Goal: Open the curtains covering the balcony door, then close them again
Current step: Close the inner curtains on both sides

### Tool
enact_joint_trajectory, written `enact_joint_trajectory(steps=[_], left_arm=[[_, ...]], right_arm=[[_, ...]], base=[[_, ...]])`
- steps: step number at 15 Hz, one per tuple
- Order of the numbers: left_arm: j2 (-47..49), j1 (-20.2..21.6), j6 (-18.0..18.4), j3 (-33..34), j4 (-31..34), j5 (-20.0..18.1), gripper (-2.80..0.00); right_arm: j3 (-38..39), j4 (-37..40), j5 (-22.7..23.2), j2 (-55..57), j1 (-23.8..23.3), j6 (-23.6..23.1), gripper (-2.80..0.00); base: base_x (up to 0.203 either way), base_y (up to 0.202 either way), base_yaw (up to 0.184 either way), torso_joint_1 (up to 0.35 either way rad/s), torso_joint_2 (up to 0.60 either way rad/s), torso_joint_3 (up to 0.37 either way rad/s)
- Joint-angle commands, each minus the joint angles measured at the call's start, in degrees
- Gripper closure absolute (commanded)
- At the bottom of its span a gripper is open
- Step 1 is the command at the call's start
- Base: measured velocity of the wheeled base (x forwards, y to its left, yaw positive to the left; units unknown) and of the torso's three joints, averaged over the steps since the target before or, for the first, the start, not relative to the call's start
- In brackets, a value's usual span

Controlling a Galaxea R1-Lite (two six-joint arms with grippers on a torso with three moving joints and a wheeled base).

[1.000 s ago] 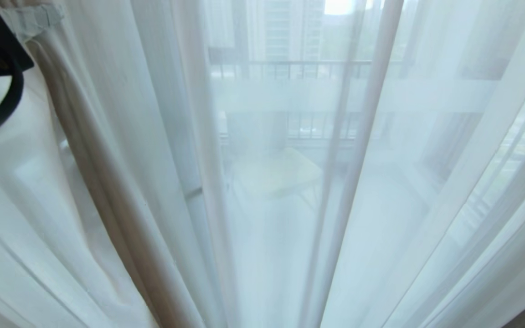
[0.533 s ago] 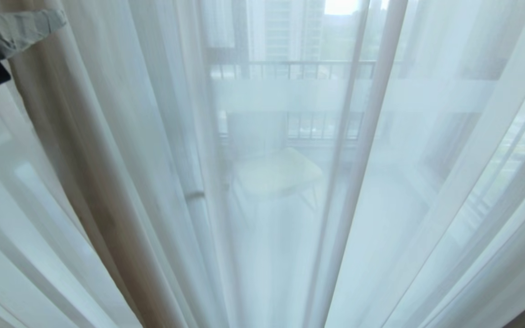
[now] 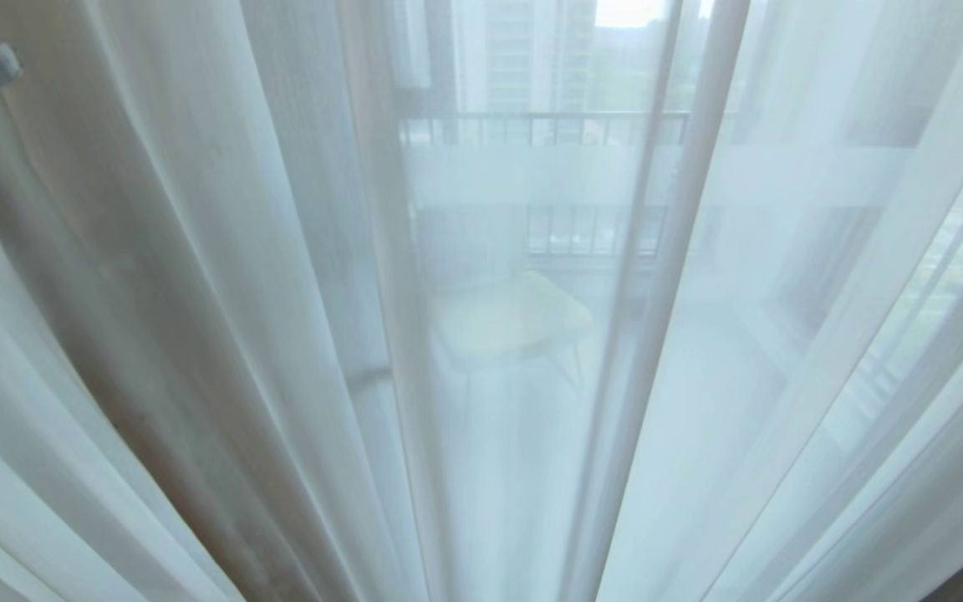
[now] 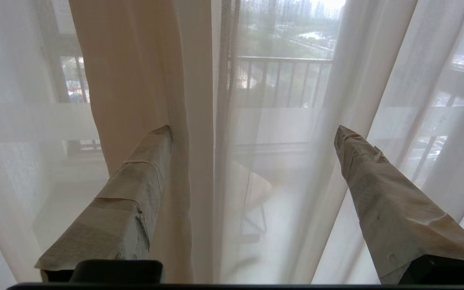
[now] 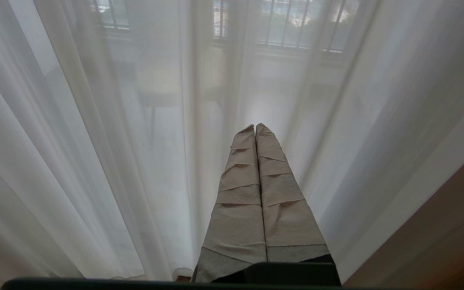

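1. The left end effector (image 4: 252,133) stands spread wide, holding nothing; one finger (image 4: 143,177) brushes a beige fold of the curtains (image 3: 481,334), which hang drawn across the balcony door (image 4: 224,72).
2. Back away without snagging fabric.
3. The right end effector (image 5: 255,129) is clenched, empty, and best left parked.

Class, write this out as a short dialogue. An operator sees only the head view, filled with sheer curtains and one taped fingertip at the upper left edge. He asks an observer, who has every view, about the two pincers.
Operator: I see only a fingertip. Is the left pincer gripping the curtains?
Observer: No. The left pincer stands wide open, gripping nothing, with a beige drape fold beside one finger.
Operator: I can't find the right pincer at all. How does it stand?
Observer: The right pincer is shut and empty, pointing at the sheers.
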Motion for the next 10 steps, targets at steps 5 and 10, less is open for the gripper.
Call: enact_joint_trajectory(steps=[5, 10], left_arm=[[-12.87, 0.02, -0.03, 3.85, 8.75, 0.92, -2.8], [-17.71, 0.02, -0.06, 8.13, 10.22, 3.01, -2.8]], right_arm=[[0.0, 0.01, 0.03, -0.02, 0.01, -0.03, 0.0], [0.0, 0.01, 0.03, -0.02, 0.01, -0.03, 0.0]], base=[[0.0, 0.0, 0.0, 0.0, 0.0, 0.0], [0.0, 0.0, 0.0, 0.0, 0.0, 0.0]])
